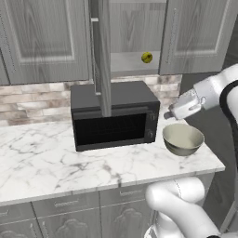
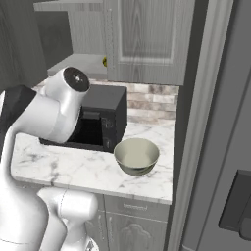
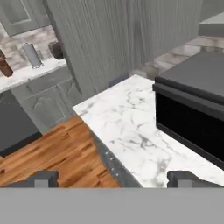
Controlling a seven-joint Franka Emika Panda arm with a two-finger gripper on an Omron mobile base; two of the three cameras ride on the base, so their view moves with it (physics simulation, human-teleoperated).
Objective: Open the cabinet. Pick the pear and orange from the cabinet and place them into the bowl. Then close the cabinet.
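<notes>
The white arm rises from the base, bends in front of the right end of the bench [image 1: 69,162] and reaches leftward, its wrist well short of the bowl [image 1: 182,138]. The claw [image 3: 113,178] is empty, and in the hand view its two dark fingertips [image 3: 43,178] stand wide apart, looking out over the marble bench top toward a wood floor [image 3: 48,157].

Taking the microwave [image 1: 114,116] as landmark: to its left runs bare white marble with grey veins, backed by a pale brick wall [image 1: 32,100]. Directly above it the cabinet [image 1: 46,37] stands open; its left door [image 1: 103,56] swings out edge-on and hangs in front of the microwave's middle, between the left camera and the left part of the shelf. On the grey inner shelf [image 1: 128,62], above the microwave's right end, sits the pear [image 1: 147,57], small, round and yellow-green with a darker spot. The cabinet's right door [image 1: 197,35] is shut, panelled grey wood-grain with a slim vertical handle. The orange I cannot make out.

Just right of the microwave, on the bench, stands the bowl, round and deep, cream inside, greyish outside, with nothing in it. The microwave itself is a matt black box with a dark glass front. Below the bench are grey drawer-fronted base cabinets [image 1: 65,209].
</notes>
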